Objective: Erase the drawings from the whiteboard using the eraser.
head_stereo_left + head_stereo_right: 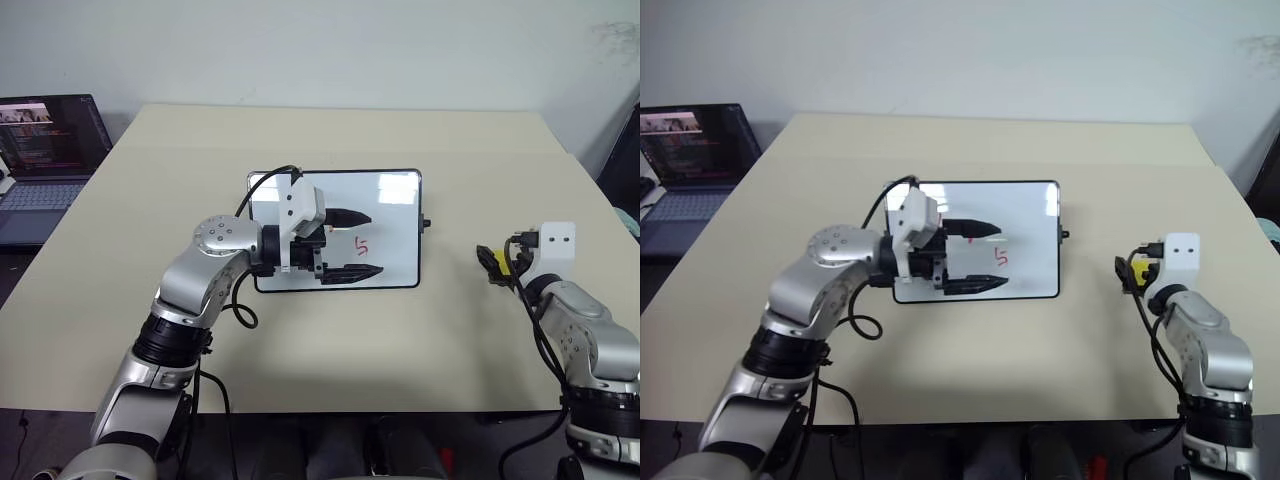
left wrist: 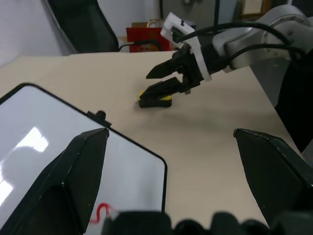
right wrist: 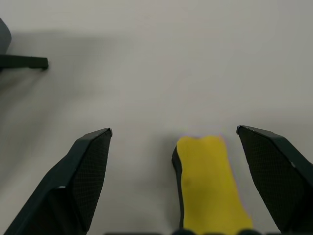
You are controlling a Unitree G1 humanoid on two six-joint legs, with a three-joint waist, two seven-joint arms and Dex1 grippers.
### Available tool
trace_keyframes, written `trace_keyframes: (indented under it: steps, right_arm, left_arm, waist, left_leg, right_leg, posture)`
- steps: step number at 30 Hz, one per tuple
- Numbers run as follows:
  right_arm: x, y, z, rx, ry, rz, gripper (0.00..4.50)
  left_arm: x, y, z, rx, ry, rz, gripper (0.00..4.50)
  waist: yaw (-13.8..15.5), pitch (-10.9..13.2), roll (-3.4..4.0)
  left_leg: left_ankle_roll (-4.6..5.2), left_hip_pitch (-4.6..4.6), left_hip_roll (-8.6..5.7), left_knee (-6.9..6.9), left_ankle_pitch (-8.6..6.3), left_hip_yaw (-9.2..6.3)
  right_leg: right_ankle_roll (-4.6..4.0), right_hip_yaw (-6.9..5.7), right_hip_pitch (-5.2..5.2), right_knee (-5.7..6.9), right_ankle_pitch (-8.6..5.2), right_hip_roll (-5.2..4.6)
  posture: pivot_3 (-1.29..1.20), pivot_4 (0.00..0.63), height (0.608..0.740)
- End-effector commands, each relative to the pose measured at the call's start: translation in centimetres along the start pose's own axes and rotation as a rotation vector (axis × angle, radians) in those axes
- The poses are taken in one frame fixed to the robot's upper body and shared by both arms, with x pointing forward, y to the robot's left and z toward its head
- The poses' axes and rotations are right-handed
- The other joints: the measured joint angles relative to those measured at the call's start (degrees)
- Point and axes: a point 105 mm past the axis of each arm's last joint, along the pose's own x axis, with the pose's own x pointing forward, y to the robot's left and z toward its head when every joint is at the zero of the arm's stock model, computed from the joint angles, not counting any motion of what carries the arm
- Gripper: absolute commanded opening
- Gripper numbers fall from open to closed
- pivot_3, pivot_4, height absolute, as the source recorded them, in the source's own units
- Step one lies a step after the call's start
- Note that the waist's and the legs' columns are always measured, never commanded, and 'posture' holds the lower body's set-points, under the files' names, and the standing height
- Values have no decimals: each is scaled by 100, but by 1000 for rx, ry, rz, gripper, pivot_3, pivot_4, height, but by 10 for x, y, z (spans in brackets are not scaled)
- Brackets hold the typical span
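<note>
Right gripper (image 3: pixel 173 142) is released, straddling the eraser (image 3: pixel 210 183) beside the whiteboard (image 1: pixel 400 190). Centre the eraser, then clench. Left gripper (image 1: pixel 352 244) hangs released above the whiteboard.

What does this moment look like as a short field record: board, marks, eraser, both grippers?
whiteboard: lies flat mid-table, black frame
drawings: one red mark like a 5 visible; others, if any, hidden behind the left arm
eraser: yellow, on the table to the right of the board, apart from it
left gripper: open, over the board, holding nothing
right gripper: open, fingers either side of the eraser, not closed on it
laptop: open, far left, beside the table
</note>
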Motion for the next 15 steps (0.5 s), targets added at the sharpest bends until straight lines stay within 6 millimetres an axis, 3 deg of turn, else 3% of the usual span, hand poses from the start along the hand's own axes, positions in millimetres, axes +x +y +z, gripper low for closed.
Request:
trace_keyframes:
  steps: [1, 15]
  right_arm:
    - [5, -14, 9, 5, -13, -14, 4500]
    - [15, -25, -2, 43, 75, 51, 4500]
  left_arm:
    - [2, 1, 7, 40, -10, 0, 4468]
    - [-4, 0, 3, 38, 0, 33, 4468]
  waist:
    - [2, 0, 0]
    - [2, 2, 2]
  left_leg:
    - [0, 1, 0, 0, 0, 3]
    - [2, 6, 1, -1, -1, 22]
  right_leg:
    - [0, 3, 0, 0, 0, 0]
    - [0, 22, -1, 0, 1, 0]
  posture:
    - [0, 150, 740]
    - [0, 150, 740]
